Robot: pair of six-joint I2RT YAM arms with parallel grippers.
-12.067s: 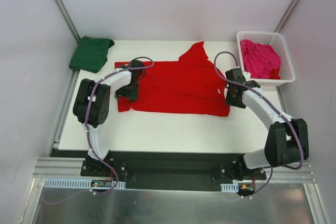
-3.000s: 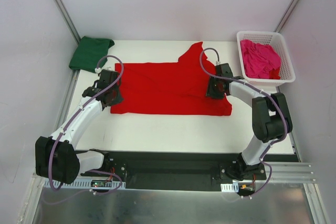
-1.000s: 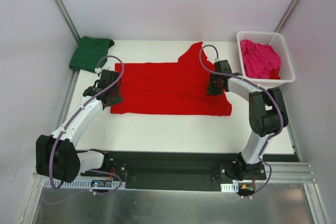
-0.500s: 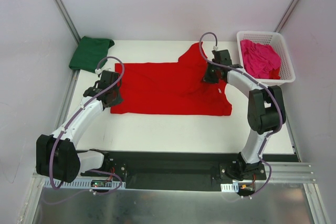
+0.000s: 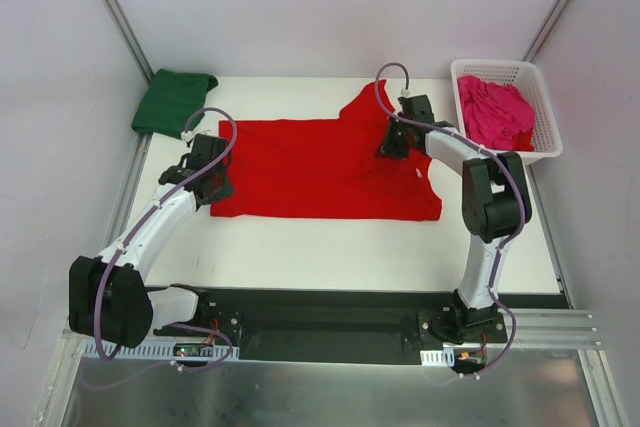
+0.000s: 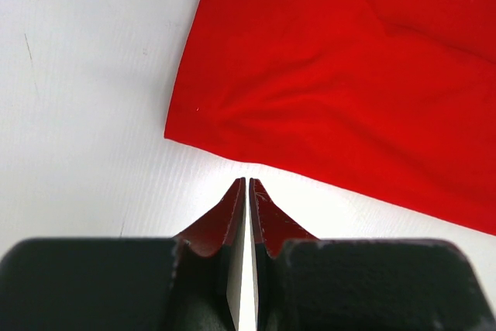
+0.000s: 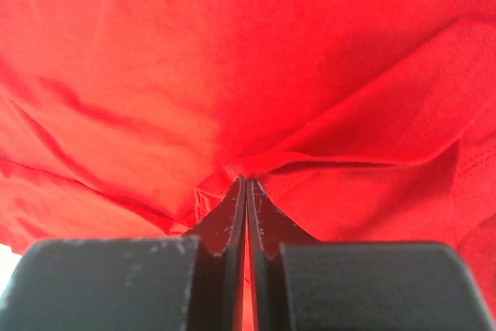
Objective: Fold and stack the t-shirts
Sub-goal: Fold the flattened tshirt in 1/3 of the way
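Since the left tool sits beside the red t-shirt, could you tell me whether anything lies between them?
Nothing visible does: only bare table separates the shut left tool from the hem of the red t-shirt.

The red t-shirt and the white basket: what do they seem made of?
The red t-shirt looks like soft, matte knitted cloth, probably cotton: it wrinkles and shows stitched hems. The basket looks like stiff white plastic, moulded as an open lattice.
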